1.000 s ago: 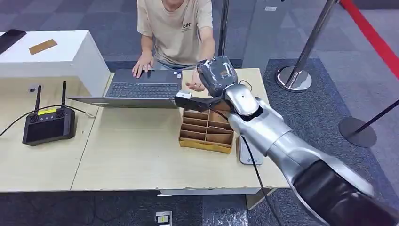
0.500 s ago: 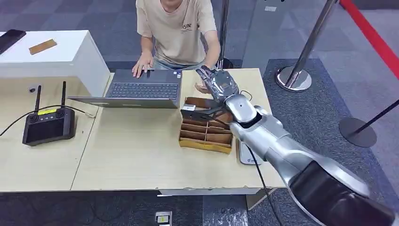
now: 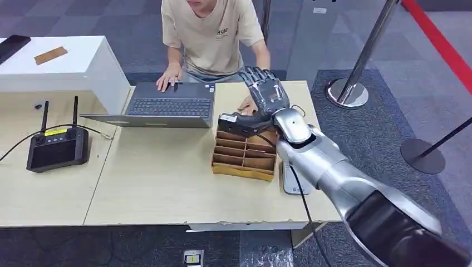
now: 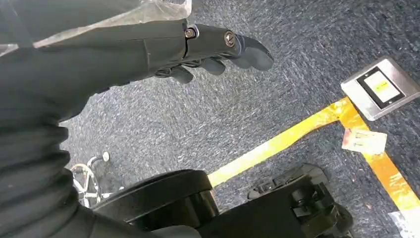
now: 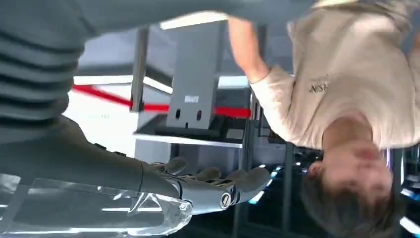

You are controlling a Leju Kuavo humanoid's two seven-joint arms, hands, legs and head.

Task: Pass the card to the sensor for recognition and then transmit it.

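Card first: the one brown card (image 3: pixel 50 54) we can pick out lies flat on the white box (image 3: pixel 83 67) at the far left, well apart from either robot hand. We cannot tell whether more cards stand in the divided cardboard tray (image 3: pixel 244 158) on the desk (image 3: pixel 156 183).

We judge such a card to be light, thin, fairly stiff and smooth. It is easy to let slip, and hard to lift off a flat surface. It is best pinched by one short edge, leaving the face free for the grey reader pad (image 3: pixel 293 181) just right of the tray.

The right robot hand (image 3: pixel 266 97) hovers over the tray's far end with fingers spread, holding nothing we can see. A person's hand (image 3: pixel 246 104) is just beside it. The left robot hand (image 4: pixel 198 44) hangs above the carpet, fingers loosely extended and empty.
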